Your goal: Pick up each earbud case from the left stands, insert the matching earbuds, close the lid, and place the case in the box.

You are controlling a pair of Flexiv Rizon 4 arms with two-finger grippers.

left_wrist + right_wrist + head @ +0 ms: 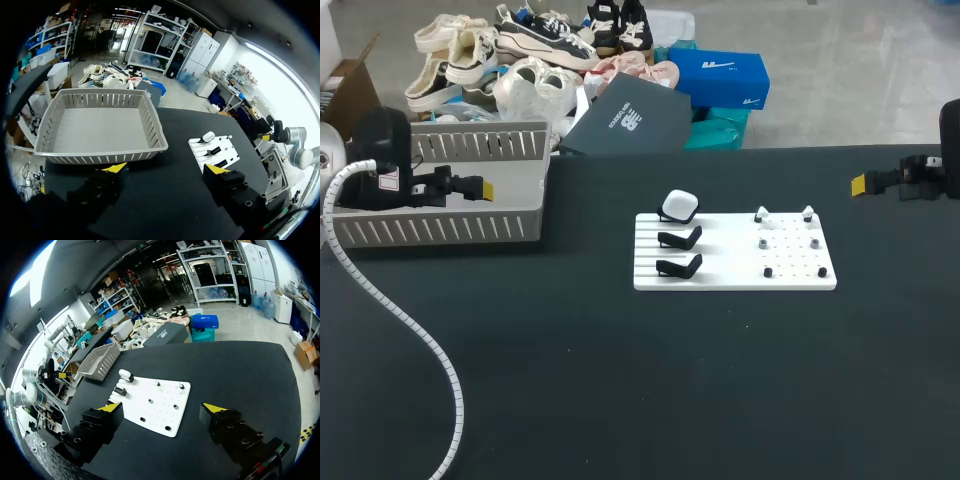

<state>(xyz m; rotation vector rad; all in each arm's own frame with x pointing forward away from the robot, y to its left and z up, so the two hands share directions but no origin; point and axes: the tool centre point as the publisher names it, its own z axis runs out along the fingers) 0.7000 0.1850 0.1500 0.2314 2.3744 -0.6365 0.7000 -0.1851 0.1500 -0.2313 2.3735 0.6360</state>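
- A white board [735,252] lies flat in the middle of the black counter [620,380].
- Three black stands line the board's left side. The far stand carries the white earbud case [679,206], and its lid looks shut.
- The middle stand [680,238] and the near stand [679,266] show as plain black cradles.
- On the board's right side small pieces sit in three pairs. There is a white pair [757,214] far, a grey pair [763,243] in the middle and a black pair [767,271] near. They are too small to make out further.
- A grey basket [440,232] with slatted walls sits at the far left of the counter, well apart from the board.
- The left claw [480,187] hangs at the far left by the basket. Its yellow fingertips [117,168] are spread wide with nothing between them. In the left wrist view the basket lies just ahead of it.
- The right claw [865,184] hangs at the far right, above the counter and well apart from the board. Its fingers are spread wide too and it grips nothing. In the right wrist view the board lies ahead of it.
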